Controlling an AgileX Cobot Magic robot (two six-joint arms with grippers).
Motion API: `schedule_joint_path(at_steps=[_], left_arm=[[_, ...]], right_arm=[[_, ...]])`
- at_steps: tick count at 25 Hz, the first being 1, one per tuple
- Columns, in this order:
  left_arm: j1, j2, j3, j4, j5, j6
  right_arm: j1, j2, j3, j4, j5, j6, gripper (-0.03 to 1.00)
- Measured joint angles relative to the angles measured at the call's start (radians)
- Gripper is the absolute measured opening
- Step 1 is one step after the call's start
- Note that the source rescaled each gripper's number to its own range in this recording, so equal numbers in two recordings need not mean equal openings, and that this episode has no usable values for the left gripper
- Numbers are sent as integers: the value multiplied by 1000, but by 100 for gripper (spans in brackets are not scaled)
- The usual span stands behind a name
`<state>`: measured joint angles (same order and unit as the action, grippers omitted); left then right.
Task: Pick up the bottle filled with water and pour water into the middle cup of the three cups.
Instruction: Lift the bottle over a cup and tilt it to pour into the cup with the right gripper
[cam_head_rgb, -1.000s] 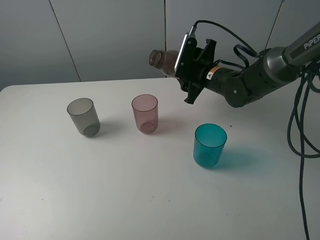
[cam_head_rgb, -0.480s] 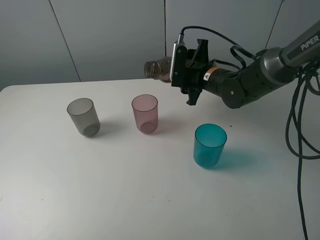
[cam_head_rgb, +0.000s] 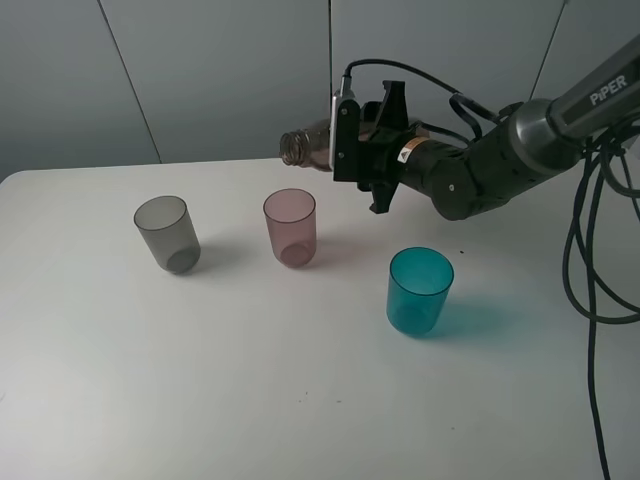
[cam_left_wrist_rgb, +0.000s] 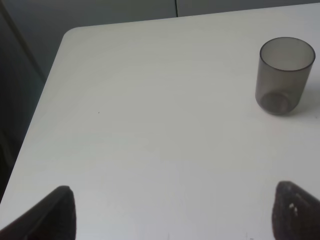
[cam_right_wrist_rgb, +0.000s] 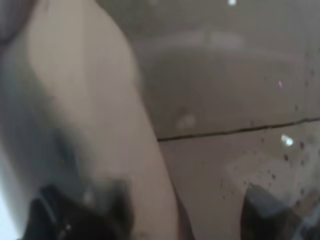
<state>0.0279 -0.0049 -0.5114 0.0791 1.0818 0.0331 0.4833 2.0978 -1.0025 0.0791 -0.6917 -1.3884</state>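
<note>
— Where's the bottle (cam_head_rgb: 308, 147)?
— I see it tipped near-level, my right gripper (cam_head_rgb: 345, 150) clamped on it; mouth above the middle cup (cam_head_rgb: 290, 227) in the high view; left gripper (cam_left_wrist_rgb: 177, 220) spread apart, empty

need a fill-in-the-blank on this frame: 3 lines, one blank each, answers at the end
1. The right gripper holds the bottle tipped nearly ____ above the table.
2. The middle cup, between the grey cup and the teal cup, is tinted ____.
3. The left gripper is open; its wrist view shows only the ____ cup.
Answers: horizontal; pink; grey.
</note>
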Motion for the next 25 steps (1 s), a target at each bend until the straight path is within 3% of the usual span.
schedule_joint_path(at_steps=[25], left_arm=[[0, 0, 0, 0, 0, 0]], right_arm=[[3, 0, 0, 38, 1, -215, 0]])
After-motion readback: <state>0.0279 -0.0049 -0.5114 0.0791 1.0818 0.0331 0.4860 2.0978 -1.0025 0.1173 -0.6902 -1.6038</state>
